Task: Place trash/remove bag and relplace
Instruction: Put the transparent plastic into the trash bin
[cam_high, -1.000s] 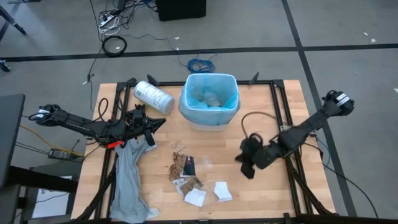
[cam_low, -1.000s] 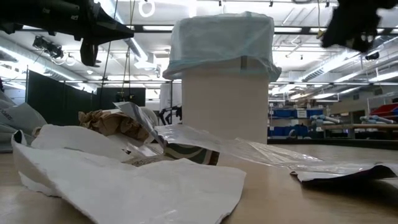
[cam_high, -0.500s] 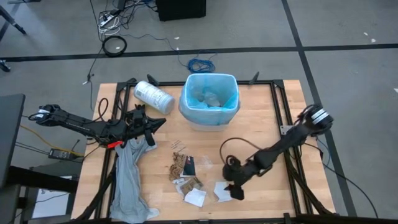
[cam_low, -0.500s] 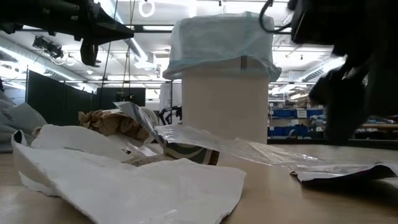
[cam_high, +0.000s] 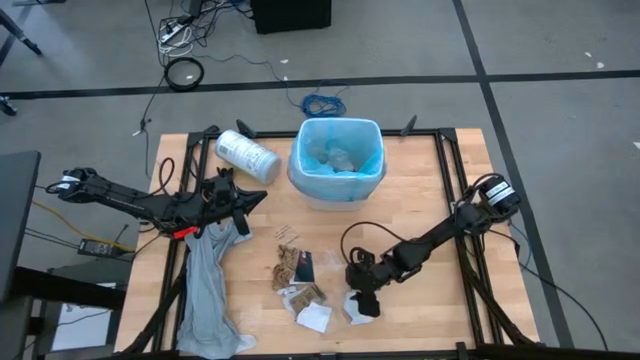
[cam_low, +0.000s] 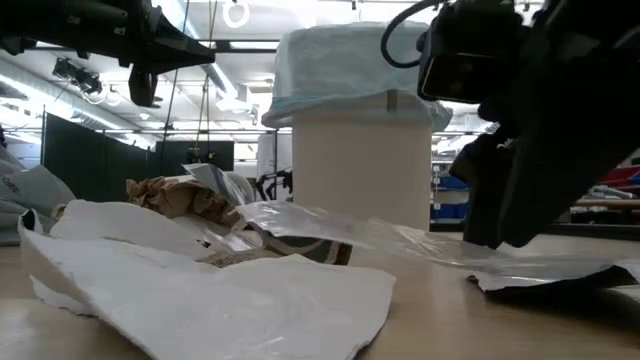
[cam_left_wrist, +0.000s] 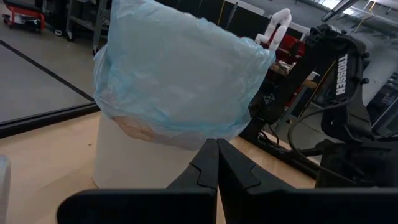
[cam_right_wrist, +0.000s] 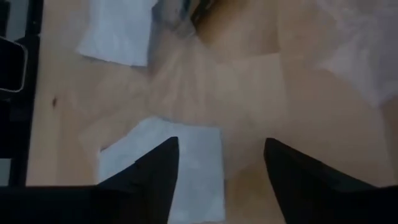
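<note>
Right pincer (cam_high: 362, 303) over white paper (cam_high: 352, 306), blue-lined bin (cam_high: 337, 162), grey sheet (cam_high: 207, 290)

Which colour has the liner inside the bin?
Light blue; the bag shows best in the high view.

Surface (cam_high: 420, 190): pale wood planks, black frame at the edges.
Bag (cam_high: 337, 160): translucent light blue; the bin (cam_low: 358, 160) under it is white.
Trash (cam_high: 300, 272): crumpled brown wrapper; beside it a black-and-white packet (cam_high: 305, 264); clear film (cam_low: 330, 226).
White paper (cam_high: 314, 318) plain, no print; a second white paper (cam_right_wrist: 163, 163) lies at the right pincer (cam_high: 364, 303).
Grey sheet (cam_high: 208, 290): dull grey, limp.
Roll (cam_high: 246, 154): white with faint dark print.
Both arms and the left pincer (cam_high: 243, 205) black; a red spot at the left arm's wrist.
Floor (cam_high: 90, 60): grey with black lines; a blue cable coil (cam_high: 322, 102) lies behind the bin.
</note>
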